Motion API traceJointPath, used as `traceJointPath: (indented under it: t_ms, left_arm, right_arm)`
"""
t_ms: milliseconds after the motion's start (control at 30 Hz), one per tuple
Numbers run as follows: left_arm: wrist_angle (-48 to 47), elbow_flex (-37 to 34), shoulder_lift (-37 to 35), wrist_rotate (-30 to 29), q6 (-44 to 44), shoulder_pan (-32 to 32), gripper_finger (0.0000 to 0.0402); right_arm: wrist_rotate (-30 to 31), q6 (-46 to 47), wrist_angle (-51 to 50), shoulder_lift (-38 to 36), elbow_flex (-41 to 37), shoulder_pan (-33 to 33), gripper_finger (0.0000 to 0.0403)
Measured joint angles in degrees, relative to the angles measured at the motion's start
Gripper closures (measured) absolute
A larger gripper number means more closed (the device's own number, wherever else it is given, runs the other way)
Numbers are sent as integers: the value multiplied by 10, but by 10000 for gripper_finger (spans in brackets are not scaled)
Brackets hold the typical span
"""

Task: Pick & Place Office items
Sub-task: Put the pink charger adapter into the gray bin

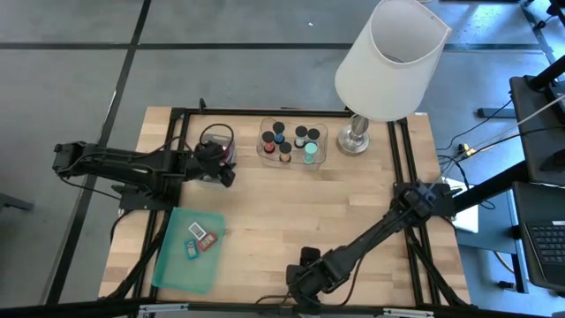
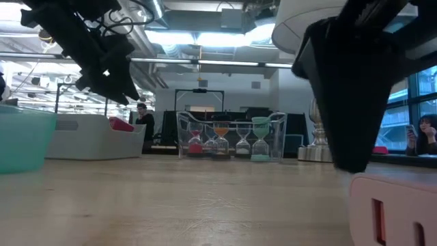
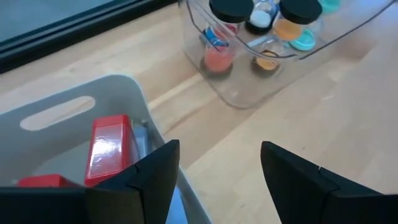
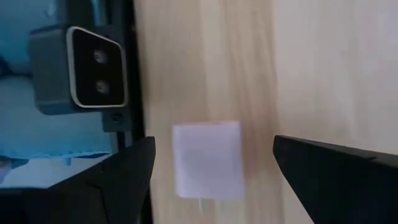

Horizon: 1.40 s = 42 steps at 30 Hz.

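Note:
My left gripper [image 3: 217, 168] hangs open over the near rim of a pale bin [image 3: 74, 112] that holds red blocks [image 3: 109, 146]; in the high view this gripper [image 1: 216, 168] is at the table's far left. A clear tray [image 1: 292, 143] farther right holds several small hourglasses with coloured sand [image 3: 219, 37]. My right gripper [image 4: 211, 155] is open at the table's near edge [image 1: 305, 281], with its fingers on either side of a small white block [image 4: 206, 158] that lies flat on the wood and touches neither finger. The low view shows the same block [image 2: 396, 205].
An open green bin [image 1: 181, 265] at the near left carries small red and blue pieces [image 1: 199, 237]. A big white-shaded lamp [image 1: 388, 57] stands on its metal base [image 1: 356, 137] at the far right. Bare wood lies mid-table. A camera [image 4: 78, 68] sits beyond the near edge.

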Motion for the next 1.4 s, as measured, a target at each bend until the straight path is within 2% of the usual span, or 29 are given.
traceJointPath:
  t_ms: [400, 533, 733, 900, 1000, 1167, 1333, 1400]
  left_arm:
    - [0, 0, 0, 20, 11, 0, 180]
    - [0, 0, 0, 20, 15, 0, 182]
    - [19, 0, 0, 37, 25, 0, 182]
    - [85, 0, 0, 79, 63, 0, 187]
    - [138, 0, -4, 135, 84, 0, 189]
    - [210, 0, -14, 237, 83, 0, 190]
    - [277, 0, -12, 306, 34, 0, 188]
    - [300, 0, -12, 320, 14, -4, 188]
  right_arm:
    - [16, -82, 3, 30, 0, 11, 83]
    - [16, -90, 1, 30, 0, 11, 120]
    - [16, -87, 2, 30, 0, 11, 207]
    - [27, -88, -5, 28, 0, 9, 213]
    - [74, -85, -46, 15, 0, 5, 213]
    - [205, -72, -123, -47, 0, -10, 213]
    - [375, -86, -105, -113, 1, -39, 207]
    - [416, -107, -92, -131, 1, -57, 204]
